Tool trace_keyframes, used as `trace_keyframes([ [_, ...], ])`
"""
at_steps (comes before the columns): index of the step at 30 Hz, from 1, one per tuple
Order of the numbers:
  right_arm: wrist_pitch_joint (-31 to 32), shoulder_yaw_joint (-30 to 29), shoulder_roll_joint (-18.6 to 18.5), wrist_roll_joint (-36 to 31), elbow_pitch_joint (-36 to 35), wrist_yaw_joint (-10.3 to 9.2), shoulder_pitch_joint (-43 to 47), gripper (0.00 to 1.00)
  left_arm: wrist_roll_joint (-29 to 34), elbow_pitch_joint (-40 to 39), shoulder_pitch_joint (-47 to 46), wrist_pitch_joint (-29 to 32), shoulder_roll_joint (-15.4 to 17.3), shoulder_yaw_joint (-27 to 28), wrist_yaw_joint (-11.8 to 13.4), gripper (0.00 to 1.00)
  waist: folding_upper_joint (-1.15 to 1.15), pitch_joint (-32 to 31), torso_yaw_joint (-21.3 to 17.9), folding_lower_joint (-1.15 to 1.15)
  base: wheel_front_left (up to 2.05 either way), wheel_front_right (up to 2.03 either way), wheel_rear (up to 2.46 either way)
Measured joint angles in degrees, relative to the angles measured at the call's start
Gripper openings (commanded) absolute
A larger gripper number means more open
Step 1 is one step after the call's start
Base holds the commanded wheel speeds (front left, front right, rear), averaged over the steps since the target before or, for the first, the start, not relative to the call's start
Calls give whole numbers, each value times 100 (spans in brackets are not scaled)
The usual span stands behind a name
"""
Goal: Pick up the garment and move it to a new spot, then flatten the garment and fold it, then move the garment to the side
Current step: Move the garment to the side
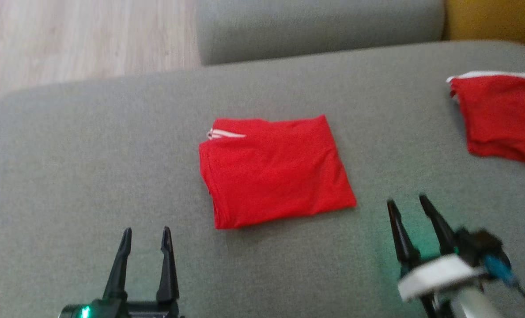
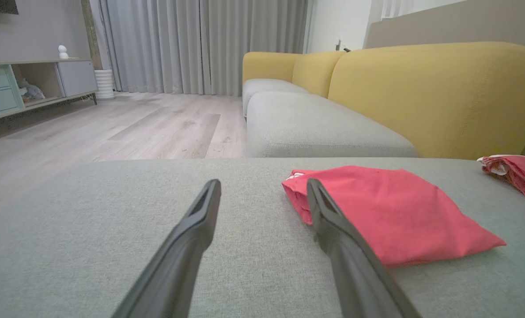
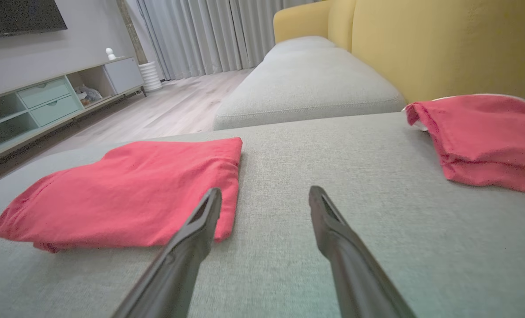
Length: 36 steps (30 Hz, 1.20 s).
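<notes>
Head view. You have the grey cushion (image 1: 90,154) running wide under both arms. Its far edge curves off to wood floor (image 1: 68,39) at upper left. A neighbouring seat (image 1: 319,26) butts against it at top centre, and a yellow backrest (image 1: 496,20) closes the top right corner. The garment (image 1: 275,170), red and folded, lies flat mid-cushion with bare fabric all round. A second red garment (image 1: 503,119) sits well apart at the right edge. Your left hand (image 1: 147,230) is at lower left, fingers apart and empty, short of the garment's near left corner. Your right hand (image 1: 407,200), blurred, is at lower right, fingers apart and empty, near the garment's near right corner.

Left wrist view. There is open cushion ahead and to the view's left, up to the edge, then floor (image 2: 134,128). The garment (image 2: 390,212) lies ahead on the view's right. One finger of the left hand (image 2: 263,183) crosses its near corner in the picture; you cannot tell contact.

Right wrist view. The garment (image 3: 134,190) lies ahead on the view's left, and the second red garment (image 3: 487,137) on the right by the backrest. There is bare cushion between them, straight ahead of the right hand (image 3: 266,191). One finger overlaps the garment's corner; touch is unclear.
</notes>
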Motion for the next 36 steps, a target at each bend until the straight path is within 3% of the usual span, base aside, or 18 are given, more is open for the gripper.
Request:
trace_keyframes([
  [8, 49, 706, -48, 767, 1642, 0, -2267, 100, 104, -71, -592, 0, -2, -236, 59, 100, 0, 814, 110, 3, 0, 0, 0],
  [13, 512, 1236, -116, 1306, 2682, 0, -3121, 100, 103, -38, -843, 0, -5, -413, 104, 100, 0, 1177, 318, 3, 0, 0, 0],
  [14, 628, 1379, -118, 1433, 2820, 0, -3192, 76, 102, -33, -864, 0, -5, -430, 110, 100, 0, 1228, 368, 2, 0, 0, 0],
  [16, 656, 1619, -123, 1662, 2898, 0, -3306, 0, 101, -26, -892, 0, -5, -439, 159, 100, 0, 1323, 453, 1, 0, 0, 0],
  [20, 464, 1983, -170, 1913, 2988, 0, -3634, 0, 86, -33, -943, 0, -4, -433, 250, 100, 0, 1460, 478, 2, 0, 0, 0],
  [26, 169, 2162, -376, 1847, 3076, 1, -3827, 0, 94, -60, -947, 0, -5, -382, 254, 100, 0, 1563, 86, 0, 0, 0, 0],
  [34, 53, 1827, -1397, 1437, 2799, 1, -4764, 0, 363, -91, -1386, 0, -4, -220, 123, 100, 0, 1957, -658, 1, 0, 0, 0],
  [36, 43, 1651, -1816, 1319, 2710, 1, -5026, 0, 452, -118, -1563, 0, -5, -189, 64, 100, 0, 2185, -881, 1, 0, 0, 0],
])
